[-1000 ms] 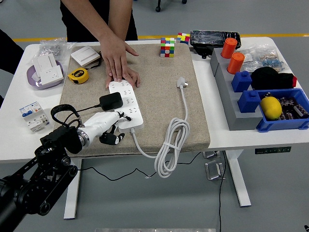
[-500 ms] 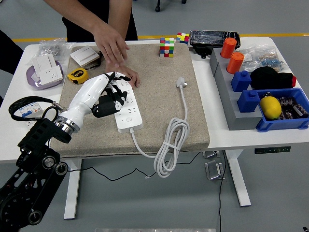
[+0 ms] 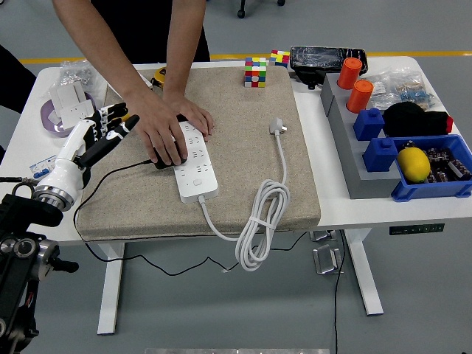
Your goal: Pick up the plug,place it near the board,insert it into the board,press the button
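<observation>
Left of the power strip (image 3: 195, 161): my left hand (image 3: 105, 131), fingers spread, empty. Person's hand (image 3: 164, 131) covers the black plug (image 3: 160, 163); insertion and button press seemingly outstanding.

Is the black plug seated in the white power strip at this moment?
Cannot tell. The person's hand covers the black plug at the white power strip's left edge; the robot's left hand is open, apart from it.

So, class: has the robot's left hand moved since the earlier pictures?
Yes. The left hand has moved left, off the power strip, toward the mat's left edge.
</observation>
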